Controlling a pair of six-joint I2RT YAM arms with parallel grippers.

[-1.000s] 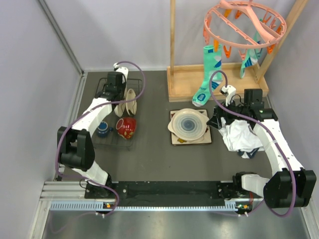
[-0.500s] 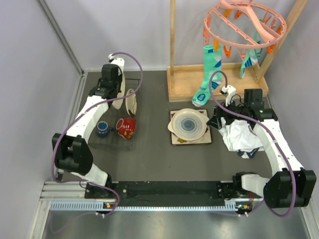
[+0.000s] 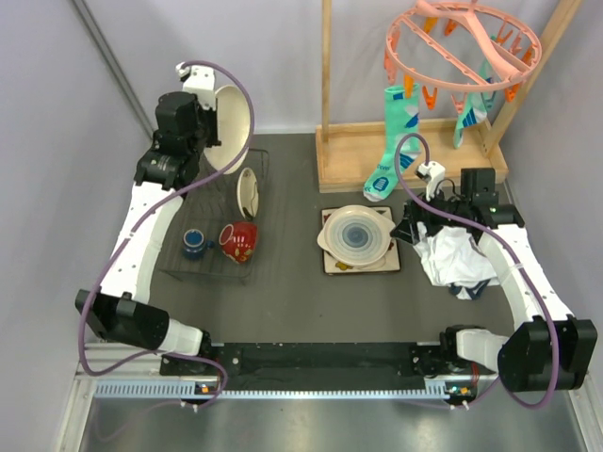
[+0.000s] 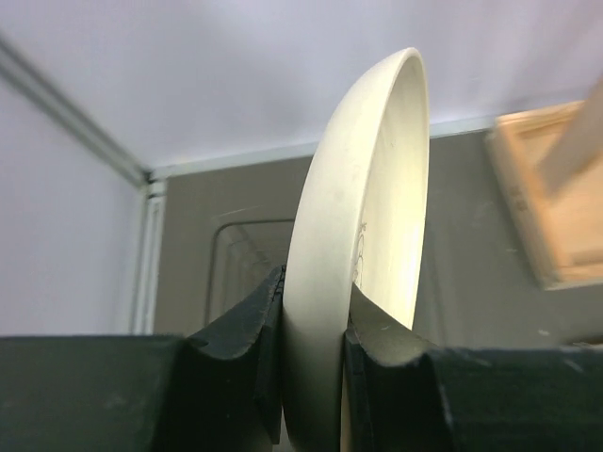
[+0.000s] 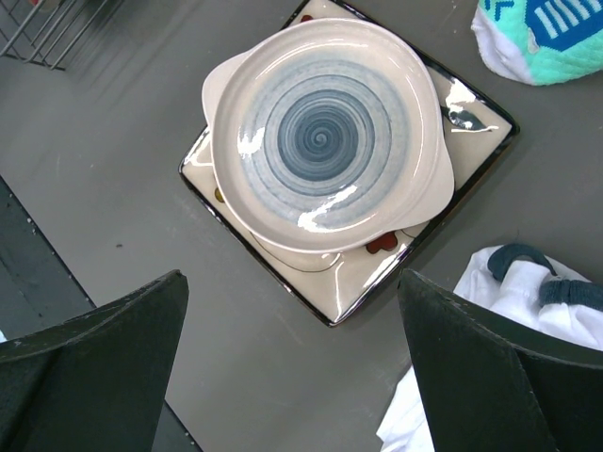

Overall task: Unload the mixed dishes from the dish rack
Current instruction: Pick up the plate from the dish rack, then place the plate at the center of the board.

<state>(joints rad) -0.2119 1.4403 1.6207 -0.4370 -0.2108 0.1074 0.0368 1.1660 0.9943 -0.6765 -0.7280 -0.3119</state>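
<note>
Your left pincer (image 3: 209, 139) was clamped on the rim of a large cream dish (image 3: 231, 127). In the left wrist view the two fingers (image 4: 250, 334) pressed on either face of the dish (image 4: 363, 188), which stood on edge. You held it in the air over the far end of the dish rack (image 3: 215, 270), clear of the wires.

The rack sat on the left of the bench (image 3: 292, 301). A second cream dish (image 3: 248, 191) stood upright in its tines. At the near end were the dark blue mug (image 3: 195, 243) and, just beside it on the right, the red patterned mug (image 3: 239, 239), which lay tipped on its side.

Your right pincer (image 3: 407, 229) held nothing, its jaws spread wide. It hung above the bench at the right edge of the unloaded stack. There the blue-ringed round plate (image 5: 325, 132) lay on top of the square cream floral plate (image 5: 377, 273).

A crumpled white cloth (image 5: 528, 311) lay under your right arm. Beyond the stack stood a wooden frame (image 3: 415, 155) with a teal sock (image 3: 388, 141) hanging from a pink peg hanger (image 3: 462, 42).
</note>
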